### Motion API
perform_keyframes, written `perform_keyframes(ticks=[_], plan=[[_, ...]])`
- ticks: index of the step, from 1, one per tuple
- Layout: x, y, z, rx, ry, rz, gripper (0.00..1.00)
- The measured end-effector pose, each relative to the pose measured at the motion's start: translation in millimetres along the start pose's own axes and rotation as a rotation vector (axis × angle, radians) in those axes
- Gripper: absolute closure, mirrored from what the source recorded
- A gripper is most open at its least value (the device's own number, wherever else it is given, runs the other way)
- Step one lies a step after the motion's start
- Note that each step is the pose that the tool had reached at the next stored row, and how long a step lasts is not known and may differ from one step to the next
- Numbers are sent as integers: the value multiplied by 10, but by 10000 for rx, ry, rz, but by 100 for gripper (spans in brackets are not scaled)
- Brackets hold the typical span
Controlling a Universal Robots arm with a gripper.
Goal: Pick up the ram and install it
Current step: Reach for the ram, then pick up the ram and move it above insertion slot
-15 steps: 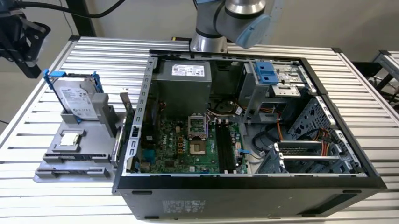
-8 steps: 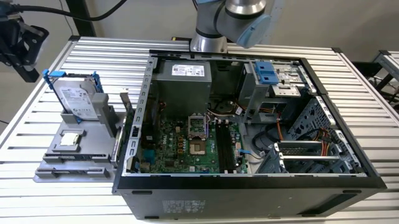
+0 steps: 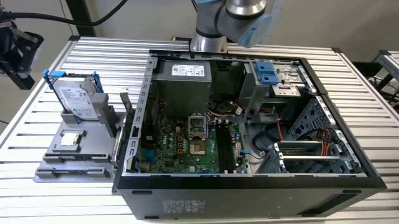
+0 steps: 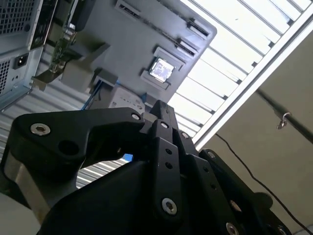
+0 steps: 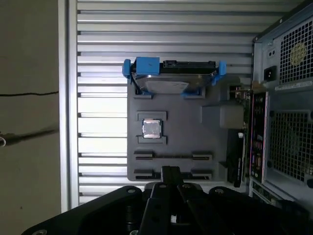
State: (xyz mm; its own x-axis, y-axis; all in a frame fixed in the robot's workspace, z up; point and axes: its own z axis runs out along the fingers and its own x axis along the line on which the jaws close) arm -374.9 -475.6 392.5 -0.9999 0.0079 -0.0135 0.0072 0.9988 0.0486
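Observation:
The ram (image 5: 236, 161) is a thin dark stick lying in the long slots at the front of the grey holder (image 5: 186, 132); in the second wrist view it shows as a thin strip near the top. My gripper (image 5: 169, 171) hangs well above and apart from it, its black fingers drawn together to one narrow tip (image 4: 159, 106) with nothing between them. In the exterior view the arm (image 3: 240, 18) stands over the rear of the open case (image 3: 134, 186). The long black memory slots (image 3: 225, 149) lie on the green motherboard (image 3: 181, 149).
On the grey holder stand a silver hard drive in a blue-edged frame (image 5: 171, 78) and a small square silver chip (image 5: 151, 128). The case holds a power supply (image 3: 184, 77), drive cage (image 3: 274, 77) and cables (image 3: 268, 137). Ribbed metal table (image 3: 62, 196) all round.

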Motion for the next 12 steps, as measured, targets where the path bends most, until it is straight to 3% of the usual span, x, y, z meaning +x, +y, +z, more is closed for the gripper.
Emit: perform_keyframes(ticks=[12], plan=[[-10, -260, -11, 0, 8, -6, 100]])
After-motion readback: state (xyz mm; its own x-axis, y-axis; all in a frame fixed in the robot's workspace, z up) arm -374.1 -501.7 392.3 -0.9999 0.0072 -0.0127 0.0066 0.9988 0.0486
